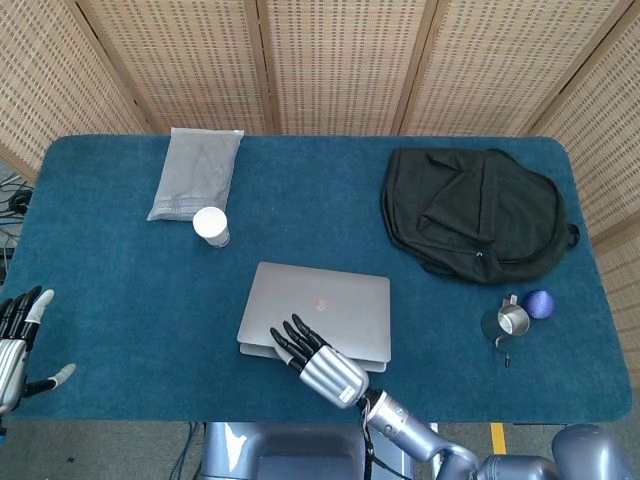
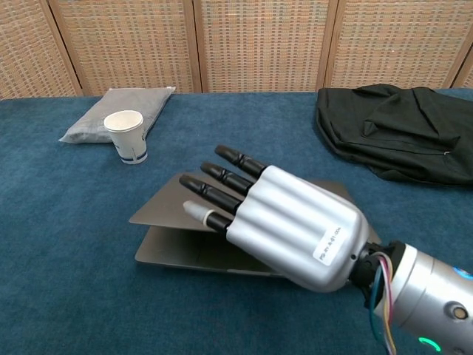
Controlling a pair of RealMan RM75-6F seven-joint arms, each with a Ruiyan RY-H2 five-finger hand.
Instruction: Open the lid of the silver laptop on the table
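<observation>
Left hand [image 1: 18,345], fingers spread and holding nothing, at the worktop's [image 1: 110,330] left edge, seen in head view only. Further right: one grey pouch [image 1: 196,172], one paper cup [image 1: 211,225], then one silver laptop [image 1: 325,305] mid-worktop near the front edge, lid raised a crack in chest view, with right hand [image 2: 277,218] over the middle and right of its front edge, fingers [image 2: 222,177] straight and close together, thumb at the lid's edge. Far right: one black backpack [image 1: 475,212]; in head view only, one metal cup [image 1: 506,322] and one blue ball [image 1: 539,303].
</observation>
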